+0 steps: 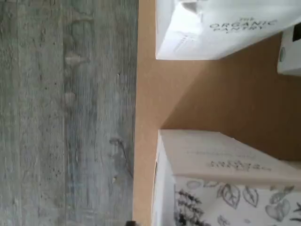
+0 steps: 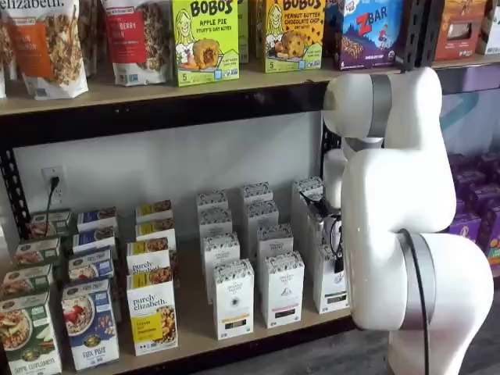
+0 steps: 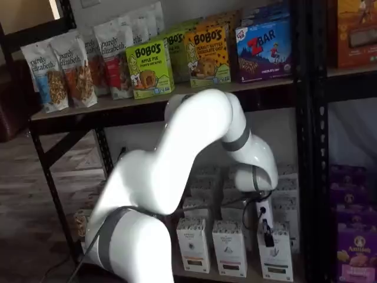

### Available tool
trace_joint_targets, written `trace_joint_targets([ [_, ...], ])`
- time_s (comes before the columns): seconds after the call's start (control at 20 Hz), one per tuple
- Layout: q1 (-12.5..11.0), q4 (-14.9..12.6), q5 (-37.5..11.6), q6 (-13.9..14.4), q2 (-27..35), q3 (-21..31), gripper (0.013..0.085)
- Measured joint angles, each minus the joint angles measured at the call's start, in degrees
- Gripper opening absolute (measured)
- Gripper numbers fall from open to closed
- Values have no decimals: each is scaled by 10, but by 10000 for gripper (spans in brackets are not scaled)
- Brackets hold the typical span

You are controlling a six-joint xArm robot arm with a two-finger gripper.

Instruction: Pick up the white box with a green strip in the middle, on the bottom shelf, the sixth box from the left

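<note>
We see the white arm (image 3: 194, 141) bent over in front of the shelves, its smooth rounded segments joined by grey bands, the wrist dropping toward the right end of the bottom shelf (image 2: 195, 332). The tool (image 3: 268, 234) shows as a dark finger with a black cable beside it, hanging right at the top of the white box (image 3: 275, 253), which stands at the front edge of that shelf, the rightmost of three like cartons in the front row; in a shelf view the same box (image 2: 330, 285) is partly hidden behind the arm. The tool is wide open, but we cannot tell whether it touches the box. The box is a tall narrow carton, matt white, with a black leaf pattern on top and a dark band low on its face. The shelf is a pale tan board with a black front rail. In the wrist view we look onto bare tan board between two white cartons, one with the leaf-printed top (image 1: 225, 197), the other (image 1: 221, 28) reading "THE ORGANIC PANTRY", above grey wood-grain floor (image 1: 66, 113). On the upper shelf (image 2: 156, 86) we read "BOBO'S APPLE PIE" (image 2: 205, 39), "purely elizabeth" bags (image 3: 56, 73) and "ZBAR" (image 2: 369, 31).
</note>
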Motion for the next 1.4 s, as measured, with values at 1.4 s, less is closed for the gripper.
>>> trace_joint_targets([
  [1.4, -2, -23, -14, 20, -21, 35, 490],
])
